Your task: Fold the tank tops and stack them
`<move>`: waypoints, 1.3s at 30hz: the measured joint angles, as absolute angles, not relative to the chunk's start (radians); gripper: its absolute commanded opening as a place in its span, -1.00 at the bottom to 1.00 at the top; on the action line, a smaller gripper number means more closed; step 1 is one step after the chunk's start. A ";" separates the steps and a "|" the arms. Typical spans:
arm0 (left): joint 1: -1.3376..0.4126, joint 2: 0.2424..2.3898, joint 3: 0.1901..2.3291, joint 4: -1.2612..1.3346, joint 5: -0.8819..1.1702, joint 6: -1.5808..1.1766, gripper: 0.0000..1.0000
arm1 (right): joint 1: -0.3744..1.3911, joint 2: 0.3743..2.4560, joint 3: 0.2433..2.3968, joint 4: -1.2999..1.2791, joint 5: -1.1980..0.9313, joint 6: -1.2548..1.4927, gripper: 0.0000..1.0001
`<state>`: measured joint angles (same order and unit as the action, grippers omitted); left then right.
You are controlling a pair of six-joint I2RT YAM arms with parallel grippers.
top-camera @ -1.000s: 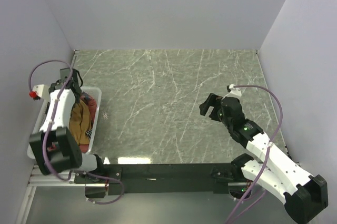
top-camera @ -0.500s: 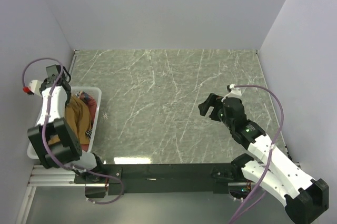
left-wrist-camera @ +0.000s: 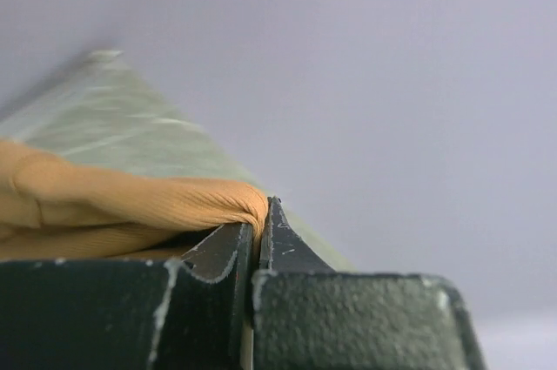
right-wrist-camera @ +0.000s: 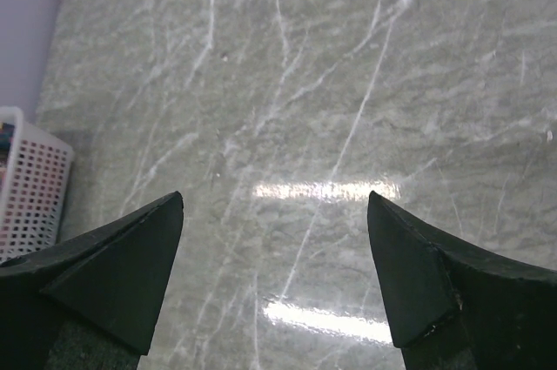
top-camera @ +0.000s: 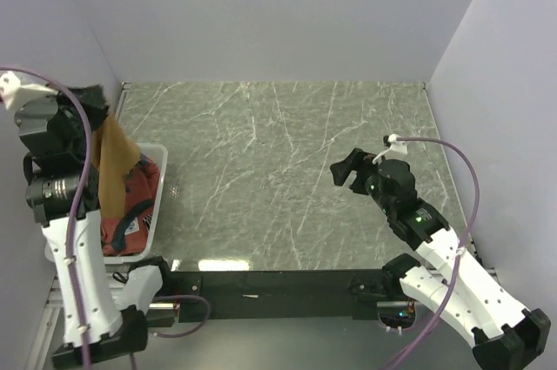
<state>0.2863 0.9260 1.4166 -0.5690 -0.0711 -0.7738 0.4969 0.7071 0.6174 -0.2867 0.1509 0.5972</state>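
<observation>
My left gripper [top-camera: 94, 102] is raised high above the white mesh basket [top-camera: 157, 213] at the left and is shut on the tan-brown tank top [top-camera: 111, 161], which hangs down from it. In the left wrist view the tan cloth [left-wrist-camera: 130, 209] is pinched between the closed fingers [left-wrist-camera: 291, 252], the left gripper [left-wrist-camera: 261, 218] filling the bottom of the frame. A rust-red tank top with dark trim [top-camera: 135, 205] lies in the basket below. My right gripper [top-camera: 344, 170] hovers open over the right part of the table; in its wrist view the right gripper [right-wrist-camera: 274, 213] has only bare marble between its fingers.
The green marbled table [top-camera: 278, 161] is enclosed by pale walls at the left, back and right. The basket's corner [right-wrist-camera: 30, 187] shows at the left edge of the right wrist view. A black rail runs along the near edge.
The left gripper has shut on the tan-brown top inside the basket and lifted it high, uncovering the rust-red top. The right arm has barely shifted.
</observation>
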 measured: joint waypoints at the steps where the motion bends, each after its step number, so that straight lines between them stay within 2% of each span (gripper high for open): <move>1: 0.236 0.926 1.454 -0.559 -0.052 -0.771 -0.99 | 0.497 0.701 0.625 -0.287 0.153 0.596 0.83; 7: -0.204 1.021 1.678 -0.511 -0.031 -0.754 -0.99 | 0.497 0.686 0.683 -0.288 0.171 0.593 0.83; 13: -0.659 1.210 1.848 -0.471 -0.237 -0.696 -0.99 | 0.497 0.690 0.738 -0.288 0.183 0.590 0.82; 15: -0.720 1.269 1.845 -0.449 -0.286 -0.696 -0.96 | 0.497 0.696 0.750 -0.288 0.191 0.590 0.82; 19: -0.699 1.357 1.733 -0.427 -0.315 -0.738 -0.83 | 0.497 0.717 0.754 -0.297 0.207 0.595 0.82; 21: -0.633 1.394 1.633 -0.394 -0.274 -0.776 -0.58 | 0.497 0.738 0.753 -0.309 0.220 0.605 0.82; 22: -0.598 1.417 1.568 -0.359 -0.250 -0.792 -0.36 | 0.497 0.748 0.750 -0.312 0.223 0.611 0.82; 23: -0.566 1.439 1.513 -0.340 -0.236 -0.803 -0.24 | 0.497 0.759 0.744 -0.315 0.224 0.617 0.81; 24: -0.531 1.475 1.452 -0.320 -0.209 -0.818 -0.04 | 0.497 0.768 0.736 -0.315 0.224 0.627 0.79; 29: -0.436 1.664 1.283 -0.278 -0.125 -0.850 0.36 | 0.497 0.809 0.617 -0.299 0.204 0.685 0.67; 30: -0.430 1.681 1.250 -0.277 -0.115 -0.853 0.45 | 0.497 0.818 0.581 -0.295 0.192 0.698 0.59; 35: -0.437 1.639 1.167 -0.257 -0.105 -0.860 0.43 | 0.513 0.867 0.409 -0.244 0.123 0.775 0.41; 39: -0.439 1.545 1.135 -0.243 -0.129 -0.860 0.22 | 0.585 0.899 0.339 -0.202 0.112 0.839 0.40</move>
<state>-0.4393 1.5448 1.1347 -0.2432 -0.1287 -0.8604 0.5846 0.8993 0.3386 -0.2016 0.1120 0.8391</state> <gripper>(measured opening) 0.654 0.708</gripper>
